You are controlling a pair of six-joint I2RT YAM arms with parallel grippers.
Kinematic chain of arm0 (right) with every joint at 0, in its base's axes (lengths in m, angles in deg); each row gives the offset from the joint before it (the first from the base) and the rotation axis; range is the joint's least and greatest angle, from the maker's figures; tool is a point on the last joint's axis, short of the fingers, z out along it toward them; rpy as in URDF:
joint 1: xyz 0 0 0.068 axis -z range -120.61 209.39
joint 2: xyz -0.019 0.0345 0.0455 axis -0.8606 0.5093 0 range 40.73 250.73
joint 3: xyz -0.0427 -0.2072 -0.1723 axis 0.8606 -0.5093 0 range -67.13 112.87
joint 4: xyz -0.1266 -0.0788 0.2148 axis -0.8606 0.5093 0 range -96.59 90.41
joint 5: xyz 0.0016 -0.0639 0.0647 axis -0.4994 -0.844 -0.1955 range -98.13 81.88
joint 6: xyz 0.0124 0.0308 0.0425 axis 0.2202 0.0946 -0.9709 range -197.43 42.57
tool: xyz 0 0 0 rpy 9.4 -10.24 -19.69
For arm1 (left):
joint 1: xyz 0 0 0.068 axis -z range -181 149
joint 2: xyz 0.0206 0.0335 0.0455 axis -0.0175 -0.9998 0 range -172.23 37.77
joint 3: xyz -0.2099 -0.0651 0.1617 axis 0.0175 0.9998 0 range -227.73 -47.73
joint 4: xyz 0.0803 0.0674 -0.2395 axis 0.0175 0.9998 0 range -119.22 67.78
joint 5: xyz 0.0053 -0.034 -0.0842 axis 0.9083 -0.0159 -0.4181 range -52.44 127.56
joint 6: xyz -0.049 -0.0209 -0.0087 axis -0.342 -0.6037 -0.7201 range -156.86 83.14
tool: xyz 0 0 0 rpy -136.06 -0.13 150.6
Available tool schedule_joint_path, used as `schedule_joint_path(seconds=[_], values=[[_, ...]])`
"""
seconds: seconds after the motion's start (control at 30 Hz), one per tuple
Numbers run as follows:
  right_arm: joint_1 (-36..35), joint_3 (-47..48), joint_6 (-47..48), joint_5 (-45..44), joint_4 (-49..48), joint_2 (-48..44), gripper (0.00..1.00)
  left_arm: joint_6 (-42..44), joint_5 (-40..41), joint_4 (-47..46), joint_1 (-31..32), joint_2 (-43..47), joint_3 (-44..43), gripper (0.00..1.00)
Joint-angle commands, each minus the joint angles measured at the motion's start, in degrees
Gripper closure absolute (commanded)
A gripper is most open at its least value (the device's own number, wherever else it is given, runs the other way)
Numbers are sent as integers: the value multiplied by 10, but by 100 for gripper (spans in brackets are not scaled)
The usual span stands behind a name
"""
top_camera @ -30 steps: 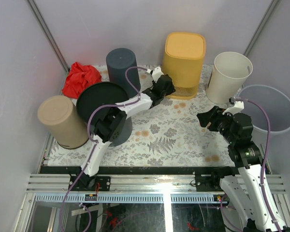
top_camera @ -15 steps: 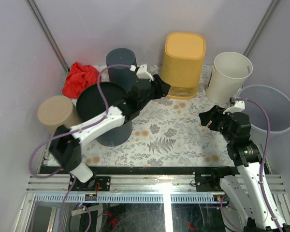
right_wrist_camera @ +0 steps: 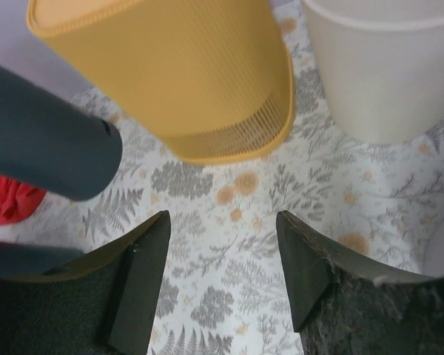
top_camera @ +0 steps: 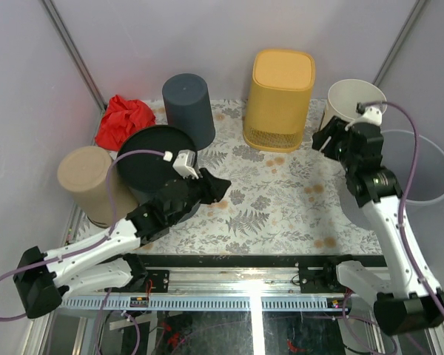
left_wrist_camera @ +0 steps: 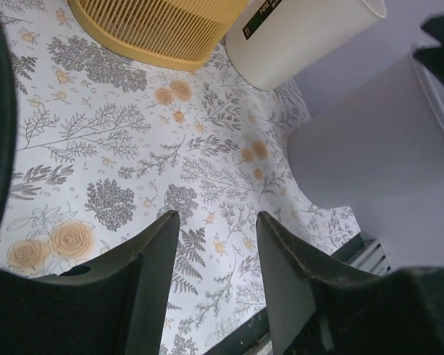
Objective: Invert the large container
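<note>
Floral table point(top_camera: 281, 200): the large yellow basket point(top_camera: 281, 96) stands mouth-down at the far edge. Left claw point(top_camera: 220, 185) and right claw point(top_camera: 324, 137) both are part open, empty. The right arm hides part of the clear tub point(top_camera: 429, 170).

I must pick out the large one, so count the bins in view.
6: tan bin far left, black bin beside it, dark grey bin back left, yellow bin back centre, cream bin back right, clear bin right edge, partly hidden.
</note>
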Motion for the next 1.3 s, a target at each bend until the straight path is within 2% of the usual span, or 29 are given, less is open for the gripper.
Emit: schedule_joint_path(seconds=[0.0, 0.23, 0.57, 0.73, 1.03, 1.2, 1.27], values=[[-4, 106, 28, -68, -18, 82, 33, -5, 26, -3, 10, 54, 38, 54], [-4, 217, 78, -116, -14, 214, 33, 8, 12, -22, 10, 72, 86, 54], [-3, 317, 168, -183, -31, 364, 32, 21, -18, -37, 10, 42, 85, 54], [0, 373, 191, -210, -9, 425, 29, 27, -1, -26, 10, 55, 85, 53], [18, 396, 191, -224, 2, 471, 29, 40, 43, -5, 6, 48, 80, 51], [28, 417, 190, -220, 21, 496, 28, 34, 19, -10, -3, 33, 78, 51], [31, 417, 188, -216, 24, 499, 34, 34, 21, -9, -4, 35, 78, 51]])
